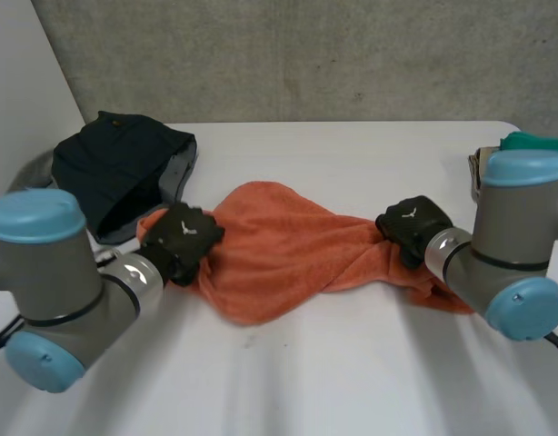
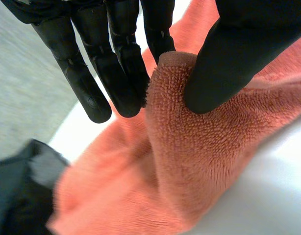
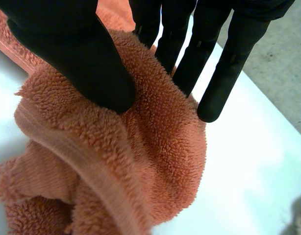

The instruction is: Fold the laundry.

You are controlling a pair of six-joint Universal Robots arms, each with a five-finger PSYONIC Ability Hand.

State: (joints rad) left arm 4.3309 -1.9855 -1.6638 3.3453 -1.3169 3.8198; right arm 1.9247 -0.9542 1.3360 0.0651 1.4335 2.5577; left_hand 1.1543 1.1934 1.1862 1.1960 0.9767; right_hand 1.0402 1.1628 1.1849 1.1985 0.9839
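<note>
An orange terry towel (image 1: 279,250) lies bunched across the middle of the white table (image 1: 352,381). My left hand (image 1: 181,238) sits on the towel's left end. In the left wrist view its thumb (image 2: 224,68) and fingers (image 2: 123,73) pinch a raised hemmed fold of the towel (image 2: 175,127). At the towel's right end rests my right hand (image 1: 411,222). Its thumb (image 3: 91,68) and fingers (image 3: 189,54) clamp a thick bunch of the towel (image 3: 140,156) near the hem.
A dark navy garment (image 1: 120,173) lies crumpled at the back left, close to my left hand, and appears again beside the towel as dark garment (image 2: 18,196). A green item (image 1: 533,143) sits at the table's right edge behind my right arm.
</note>
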